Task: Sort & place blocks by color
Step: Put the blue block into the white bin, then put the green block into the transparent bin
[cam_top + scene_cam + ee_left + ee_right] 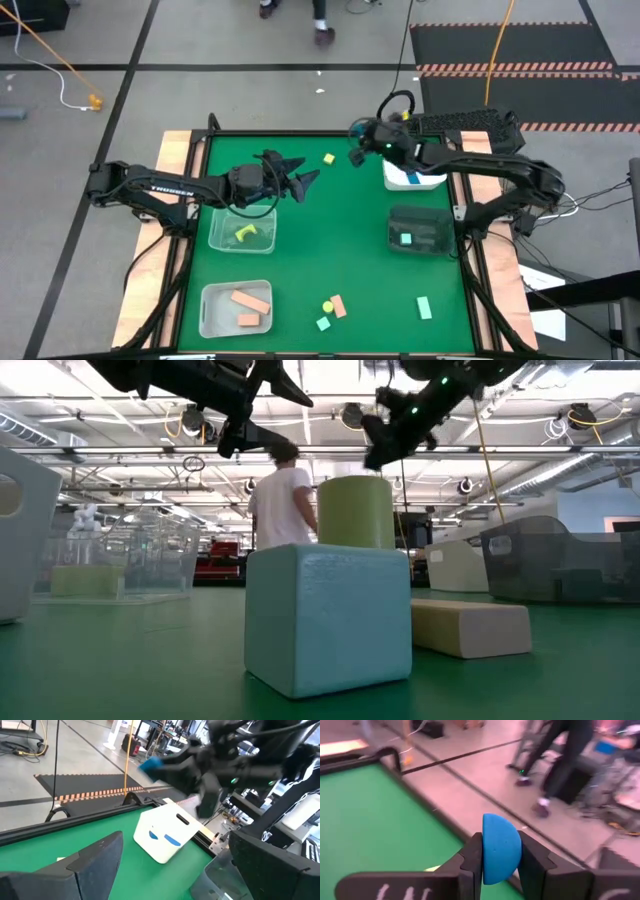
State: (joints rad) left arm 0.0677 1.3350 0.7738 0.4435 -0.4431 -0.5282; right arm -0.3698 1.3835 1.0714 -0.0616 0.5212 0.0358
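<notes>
At the near edge of the bench [300,250] loose blocks [331,306] wait. Farther back, our left gripper [300,184] hangs open beside the clear tub [242,230]. Near the far edge, our right gripper [500,857] clamps a blue block [501,847] to the left of the white tub [165,836]. The rounded piece could slip out, we think, and miss the tub.

We see a blue rounded block [501,849] pinched betw. dark fingers, centre-bottom of right wrist view. In high view: small yellow cube [329,158] upper centre; yellow [327,305], peach [338,306] & mint [323,323] pieces clustered bottom centre; mint bar [424,308] lower right.
</notes>
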